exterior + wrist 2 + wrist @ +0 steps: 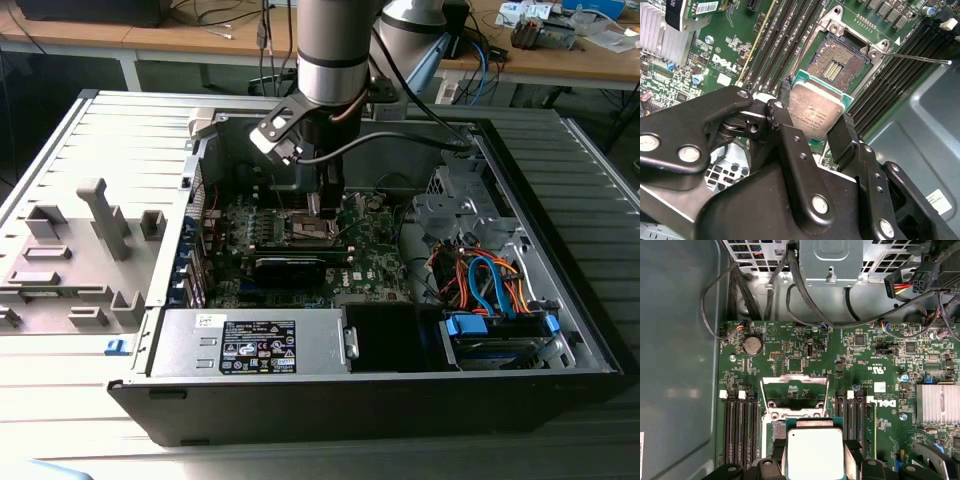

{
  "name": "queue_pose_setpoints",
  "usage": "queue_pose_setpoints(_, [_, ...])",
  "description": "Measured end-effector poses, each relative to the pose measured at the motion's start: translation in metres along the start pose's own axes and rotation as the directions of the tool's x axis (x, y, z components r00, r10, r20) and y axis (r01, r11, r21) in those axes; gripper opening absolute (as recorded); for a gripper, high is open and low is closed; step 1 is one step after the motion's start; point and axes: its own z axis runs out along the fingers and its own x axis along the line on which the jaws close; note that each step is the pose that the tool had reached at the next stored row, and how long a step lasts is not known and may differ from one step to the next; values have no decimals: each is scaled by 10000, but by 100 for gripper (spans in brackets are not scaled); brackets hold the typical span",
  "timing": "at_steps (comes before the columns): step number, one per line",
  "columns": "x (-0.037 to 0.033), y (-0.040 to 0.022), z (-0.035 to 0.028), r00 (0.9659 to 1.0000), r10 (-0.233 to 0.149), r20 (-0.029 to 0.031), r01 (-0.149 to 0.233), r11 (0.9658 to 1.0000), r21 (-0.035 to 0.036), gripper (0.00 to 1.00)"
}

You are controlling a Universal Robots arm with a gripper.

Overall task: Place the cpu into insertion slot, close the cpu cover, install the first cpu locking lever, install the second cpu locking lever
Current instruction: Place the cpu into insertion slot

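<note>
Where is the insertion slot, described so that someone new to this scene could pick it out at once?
Inside the open computer case, look at the green motherboard. Between its two banks of long black memory slots sits the insertion slot, close by the cpu held in the gripper. It alone is square, with a shiny metal rim around a bed of fine contacts.

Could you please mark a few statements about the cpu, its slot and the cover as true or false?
1. The gripper grips the cpu. True.
2. The cpu is seated in the insertion slot. False: the slot is bare, its contacts showing, and the cpu is in the gripper.
3. The cpu cover is shut over the slot. False: it stands swung open.
4. The computer case is open, with the motherboard exposed. True.
</note>
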Motion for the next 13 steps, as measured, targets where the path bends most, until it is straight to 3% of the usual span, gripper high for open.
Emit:
queue_pose_setpoints(4, [0,0,6,9997,244,11,-244,9997,2,55])
queue_pose_setpoints(13, [0,0,8,9994,357,16,-357,9994,2,55])
